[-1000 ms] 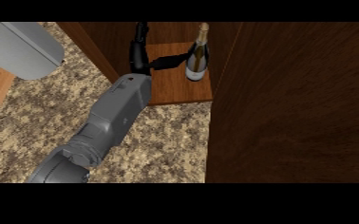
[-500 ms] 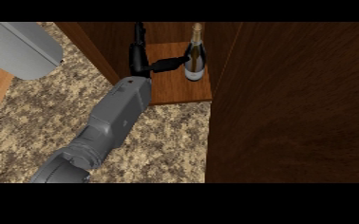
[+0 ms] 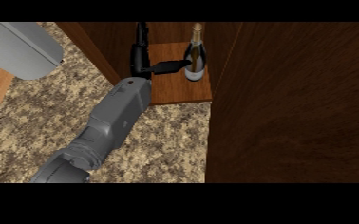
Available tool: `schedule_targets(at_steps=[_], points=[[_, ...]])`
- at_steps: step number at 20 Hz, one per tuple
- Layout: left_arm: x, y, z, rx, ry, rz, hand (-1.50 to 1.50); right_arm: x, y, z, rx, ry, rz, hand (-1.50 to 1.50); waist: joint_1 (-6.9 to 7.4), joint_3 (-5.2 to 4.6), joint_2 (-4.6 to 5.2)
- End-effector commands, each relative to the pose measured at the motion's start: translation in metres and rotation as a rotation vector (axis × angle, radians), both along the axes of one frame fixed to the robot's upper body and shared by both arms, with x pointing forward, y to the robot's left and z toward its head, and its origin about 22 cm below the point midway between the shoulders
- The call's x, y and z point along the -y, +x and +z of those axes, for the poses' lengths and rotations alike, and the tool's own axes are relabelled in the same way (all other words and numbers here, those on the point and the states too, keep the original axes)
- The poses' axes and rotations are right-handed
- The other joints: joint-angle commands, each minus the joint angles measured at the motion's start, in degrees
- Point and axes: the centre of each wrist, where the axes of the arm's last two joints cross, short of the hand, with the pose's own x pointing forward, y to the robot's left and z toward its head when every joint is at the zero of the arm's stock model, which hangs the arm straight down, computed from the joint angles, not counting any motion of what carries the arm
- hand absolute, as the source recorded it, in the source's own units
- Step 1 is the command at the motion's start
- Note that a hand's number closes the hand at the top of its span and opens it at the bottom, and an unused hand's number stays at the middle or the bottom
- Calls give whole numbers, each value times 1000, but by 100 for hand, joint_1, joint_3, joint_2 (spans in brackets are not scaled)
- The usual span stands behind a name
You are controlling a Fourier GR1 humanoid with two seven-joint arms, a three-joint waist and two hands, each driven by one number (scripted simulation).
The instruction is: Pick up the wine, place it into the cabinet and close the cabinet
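Wooden shelf (image 3: 172, 92) edge near wine (image 3: 195, 57); hand (image 3: 144, 61) beside.

Single grey forearm rising from lower left, black hand (image 3: 144, 59) at its end, fingers straight upward, thumb stretched sideways to the right.

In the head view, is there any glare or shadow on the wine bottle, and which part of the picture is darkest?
Head view: the wine bottle shows a pale highlight along its body; the black bands above and below the scene are the darkest area; no clear shadow shows under the bottle.
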Motion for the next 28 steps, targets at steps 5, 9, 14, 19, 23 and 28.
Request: schedule_targets(at_steps=[5, 9, 14, 19, 23, 28], points=[[-11, -12, -24, -24, -24, -38, -150, -2, -10, 3, 4, 16, 18, -150, 104, -11, -23], [-10, -11, -21, -22, -104, -33, -150, -1, -12, 14, 11, 31, 7, -150, 41, -15, -45], [-16, -18, -33, -12, -134, -47, -150, -4, -16, 10, 5, 32, 15, -150, 130, -10, -83], [-8, -11, -19, -11, -164, -68, -150, 0, -4, 8, 1, 8, 32, -150, 57, -6, -101], [-13, -25, -37, -27, -183, -69, -150, -2, -18, 22, -15, 23, 23, -150, 92, -11, -144], [5, -40, -36, -16, -160, -102, -150, 1, -9, 9, -6, 28, 2, -150, 182, -5, -152]])
